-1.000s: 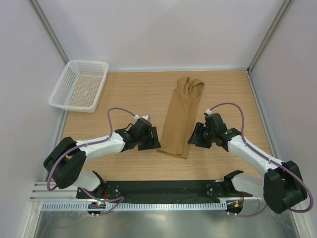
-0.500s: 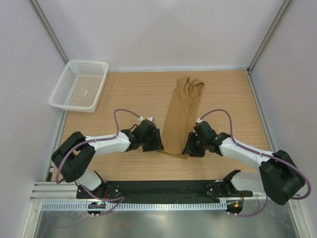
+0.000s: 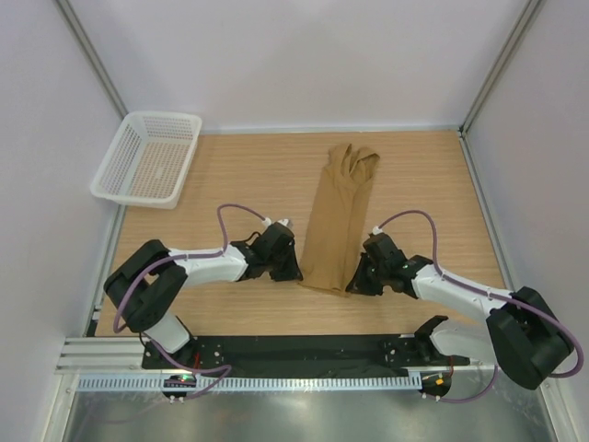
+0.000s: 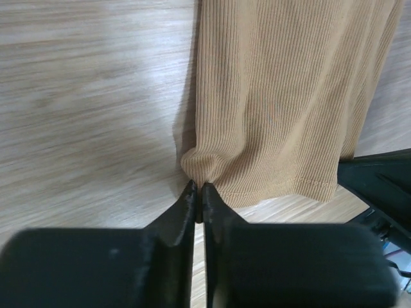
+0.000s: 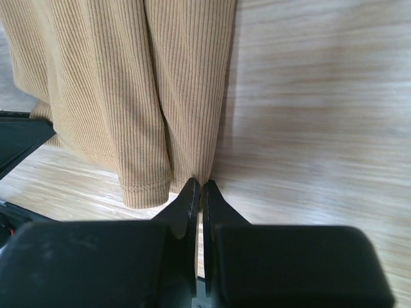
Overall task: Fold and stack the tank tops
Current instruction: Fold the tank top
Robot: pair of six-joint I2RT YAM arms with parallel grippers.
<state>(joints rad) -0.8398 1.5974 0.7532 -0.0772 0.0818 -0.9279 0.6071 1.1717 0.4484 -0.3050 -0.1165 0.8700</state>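
Note:
A tan-brown ribbed tank top (image 3: 336, 216) lies folded into a long narrow strip on the wooden table, its straps at the far end. My left gripper (image 3: 296, 273) is at the strip's near left corner, shut on the hem of the tank top (image 4: 270, 96), which bunches at the fingertips. My right gripper (image 3: 353, 281) is at the near right corner, shut on the edge of the tank top (image 5: 128, 90). The left gripper (image 4: 199, 187) and the right gripper (image 5: 198, 184) each show only a thin slit between the fingers.
A white plastic mesh basket (image 3: 149, 158) stands at the back left corner of the table (image 3: 230, 175). Metal frame posts rise at both back corners. A black rail with the arm bases runs along the near edge.
Both arms moved inward to the near corners of the tank top, and both grippers closed from open onto the hem. The cloth's near end has drawn slightly narrower.

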